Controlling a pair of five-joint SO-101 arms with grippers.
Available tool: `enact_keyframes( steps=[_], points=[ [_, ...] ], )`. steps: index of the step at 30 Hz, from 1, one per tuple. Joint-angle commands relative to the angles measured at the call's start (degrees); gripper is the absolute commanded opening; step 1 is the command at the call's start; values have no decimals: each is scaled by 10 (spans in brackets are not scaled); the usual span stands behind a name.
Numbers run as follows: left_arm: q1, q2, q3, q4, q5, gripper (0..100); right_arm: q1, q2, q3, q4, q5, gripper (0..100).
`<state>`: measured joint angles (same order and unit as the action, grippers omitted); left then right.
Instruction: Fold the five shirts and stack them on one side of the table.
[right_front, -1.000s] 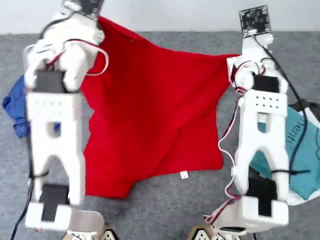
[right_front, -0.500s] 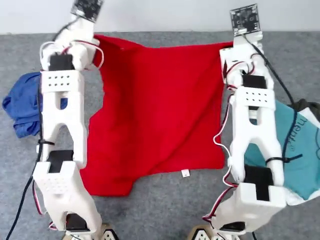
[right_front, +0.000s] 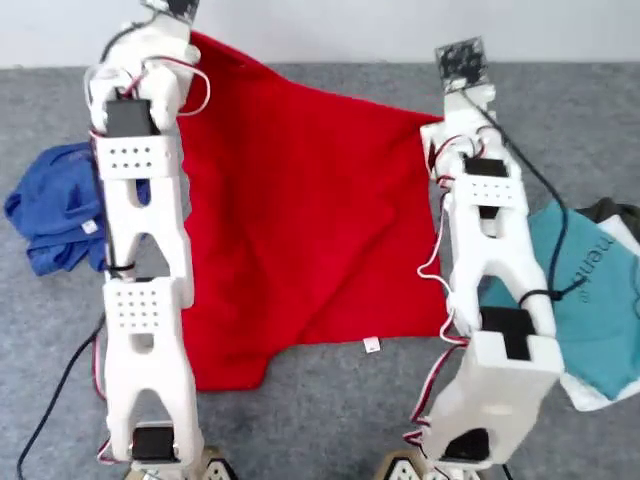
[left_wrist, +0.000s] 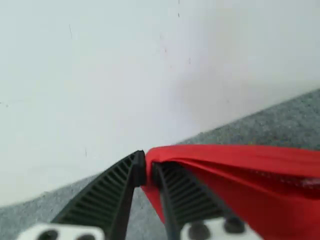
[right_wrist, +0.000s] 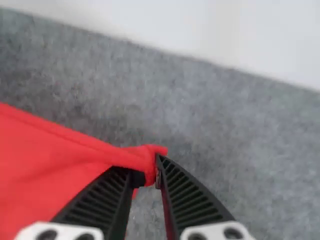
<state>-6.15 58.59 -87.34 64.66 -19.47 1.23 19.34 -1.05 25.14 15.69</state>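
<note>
A red shirt (right_front: 310, 210) is spread over the grey table between my two arms, its lower part folded over with a white tag showing. My left gripper (left_wrist: 147, 167) is shut on the red shirt's (left_wrist: 240, 175) far left corner, close to the white back wall. My right gripper (right_wrist: 150, 175) is shut on the far right corner of the red shirt (right_wrist: 60, 165), pinching a small bunch of cloth above the grey felt. In the high view the left arm (right_front: 140, 200) runs along the shirt's left side and the right arm (right_front: 490, 250) along its right side.
A crumpled blue shirt (right_front: 50, 215) lies at the left edge of the table. A teal shirt (right_front: 590, 300) with dark cloth behind it lies at the right. The white wall (right_front: 320, 30) borders the far side. Bare grey felt (right_front: 330, 420) shows at the front.
Both arms have come down and shifted a little, pulling the red shirt's far corners with them. The shirt's top edge went from slanted to level and slants again now.
</note>
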Motion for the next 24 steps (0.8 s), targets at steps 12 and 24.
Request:
enact_keyframes(
  steps=[12,24],
  points=[
    [4,3,-87,227,-9,13,-2,-83,-15,220,-3,10],
    [-35,-115,-72,361,29,13,-2,-210,-11,474,31,10]
  ],
)
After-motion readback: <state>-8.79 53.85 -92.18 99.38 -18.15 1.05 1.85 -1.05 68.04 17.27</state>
